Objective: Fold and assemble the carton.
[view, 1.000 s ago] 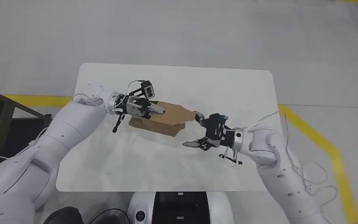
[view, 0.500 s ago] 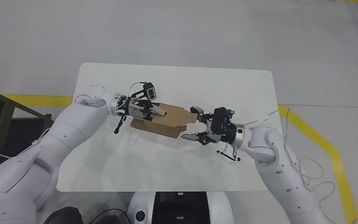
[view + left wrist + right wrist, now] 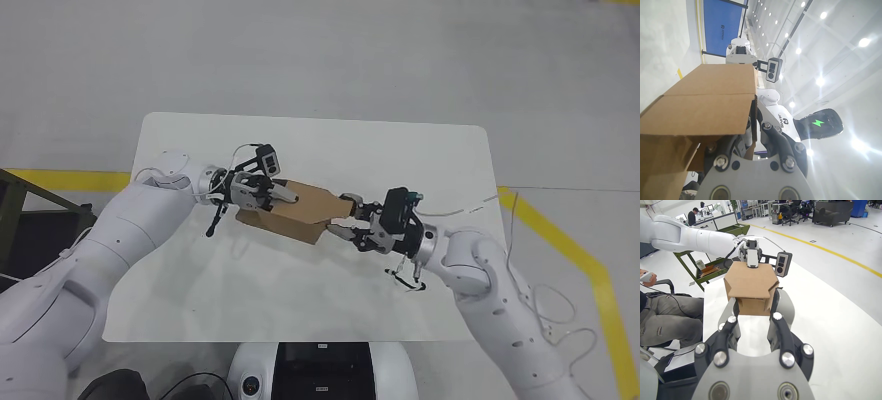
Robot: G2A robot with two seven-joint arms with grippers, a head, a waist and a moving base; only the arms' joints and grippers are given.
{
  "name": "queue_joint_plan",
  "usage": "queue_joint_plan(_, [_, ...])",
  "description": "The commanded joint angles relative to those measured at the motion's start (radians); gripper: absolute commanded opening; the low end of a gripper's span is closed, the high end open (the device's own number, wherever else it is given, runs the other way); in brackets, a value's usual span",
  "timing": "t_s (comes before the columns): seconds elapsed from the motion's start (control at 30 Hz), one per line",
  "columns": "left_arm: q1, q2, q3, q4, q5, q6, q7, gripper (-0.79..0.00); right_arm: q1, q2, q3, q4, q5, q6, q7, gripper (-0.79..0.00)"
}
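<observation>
Closing in on the carton (image 3: 295,208), the right gripper (image 3: 343,215) is now bracketing its near end, where a second ago it was already there but wider open. The carton is held up lengthwise above the middle of the white table (image 3: 300,290), between the two arms. The left gripper (image 3: 282,197) is pinching the far top panel, steadying it. The right fingers (image 3: 780,302) are closing in on either side of the open end – seemingly touching the side tabs under the top flap (image 3: 750,283). End-closing looks to be the step in hand – next, the tabs probably need squeezing inward and the flap tucking down.

Pale grey floor (image 3: 400,60), yellow line (image 3: 70,180); green cart (image 3: 734,229) beside white table (image 3: 320,140); office chairs (image 3: 791,218), black sofa (image 3: 832,214), bright ceiling lights (image 3: 820,81).
</observation>
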Motion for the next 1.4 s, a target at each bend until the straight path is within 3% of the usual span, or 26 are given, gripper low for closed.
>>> queue_joint_plan(0.0, [0.001,-0.001,-0.002,0.001,-0.001,0.000,0.000,-0.785,-0.002,0.001,0.000,0.000,0.004,0.002,-0.002,-0.388])
queue_joint_plan(0.1, [0.002,-0.003,-0.004,0.004,0.000,-0.003,0.000,-0.785,-0.003,0.002,-0.002,-0.001,0.011,0.003,-0.004,-0.419])
queue_joint_plan(0.2, [0.000,-0.004,-0.005,0.010,0.011,-0.006,0.000,-0.785,-0.003,0.003,-0.009,-0.006,0.014,0.008,-0.005,-0.514])
queue_joint_plan(0.33, [-0.001,-0.006,-0.008,0.015,0.014,-0.007,0.000,-0.785,-0.002,0.003,-0.018,-0.010,0.018,0.016,-0.005,-0.548])
queue_joint_plan(1.03, [-0.004,-0.021,-0.020,0.010,0.017,-0.011,0.000,-0.785,0.039,-0.003,-0.079,0.025,0.042,0.055,-0.014,-0.591])
queue_joint_plan(1.37, [-0.002,-0.025,-0.024,0.011,0.013,-0.013,0.000,-0.785,0.050,-0.004,-0.091,0.030,0.043,0.066,-0.024,-0.560])
